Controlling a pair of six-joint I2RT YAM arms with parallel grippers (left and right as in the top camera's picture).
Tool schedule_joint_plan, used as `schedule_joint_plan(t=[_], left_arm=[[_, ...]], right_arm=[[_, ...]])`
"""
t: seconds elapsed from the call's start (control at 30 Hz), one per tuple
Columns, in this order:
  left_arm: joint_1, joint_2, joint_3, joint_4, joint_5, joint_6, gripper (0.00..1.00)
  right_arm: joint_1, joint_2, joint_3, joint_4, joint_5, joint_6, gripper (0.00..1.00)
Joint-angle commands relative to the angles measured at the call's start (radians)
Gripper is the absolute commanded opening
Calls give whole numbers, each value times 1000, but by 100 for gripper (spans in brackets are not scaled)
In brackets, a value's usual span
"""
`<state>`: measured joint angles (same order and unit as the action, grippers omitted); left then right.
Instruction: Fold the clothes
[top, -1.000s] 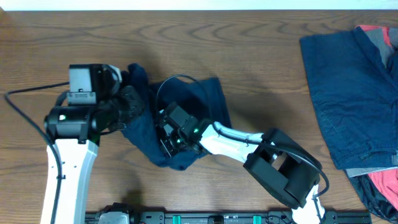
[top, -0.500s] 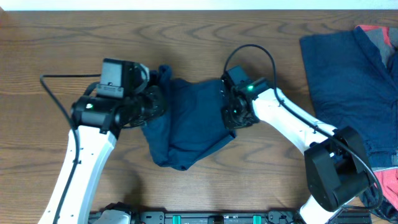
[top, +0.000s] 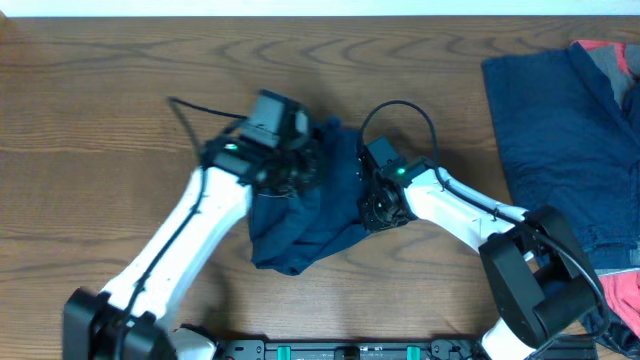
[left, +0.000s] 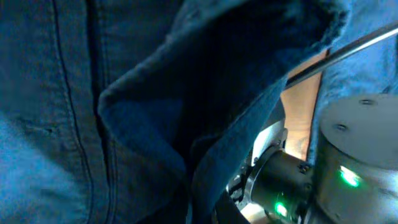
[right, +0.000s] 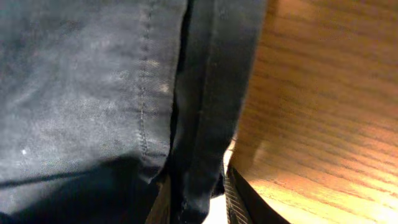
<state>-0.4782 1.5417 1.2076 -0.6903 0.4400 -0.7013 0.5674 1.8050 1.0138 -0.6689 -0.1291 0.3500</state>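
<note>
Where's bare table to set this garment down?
Bare wooden table lies left of the left arm, and between the right arm and the stacked blue and red clothes. The centre is crowded: left gripper and right gripper meet at the crumpled navy garment.

A brown wood-grain tabletop (top: 90, 90) filled the overhead view, with a pale strip (top: 300, 6) along its far edge. Red cloth (top: 598, 50) showed at the upper right edge and the lower right corner. A black rail (top: 330, 351) with green marks lay along the near edge

No legible text, labels or numbers
</note>
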Motion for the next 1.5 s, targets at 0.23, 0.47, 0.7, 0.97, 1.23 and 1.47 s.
schedule_joint_plan(t=[0.23,0.47,0.7,0.97,1.23,1.47], left_arm=[[29,-11,37,72,3,61,68],[191,-26,46,137,-223,131,68],[205,101,46,253,-229,246,68],[200,300,46,308,-216,245,68],[196,419,46,141,-217,265,68],[195,432,46,-197,-220,290,68]], right_arm=[[-52,-34,30,-186,264,140,45],[-159,-255,148,-257,205,121,44],[-123,-362,156,-180,-165,-60,43],[-12,-274,83,-227,-229,-11,45],[18,-166,-108,-127,-204,55,45],[-52,-122,-152,10,156,91,48]])
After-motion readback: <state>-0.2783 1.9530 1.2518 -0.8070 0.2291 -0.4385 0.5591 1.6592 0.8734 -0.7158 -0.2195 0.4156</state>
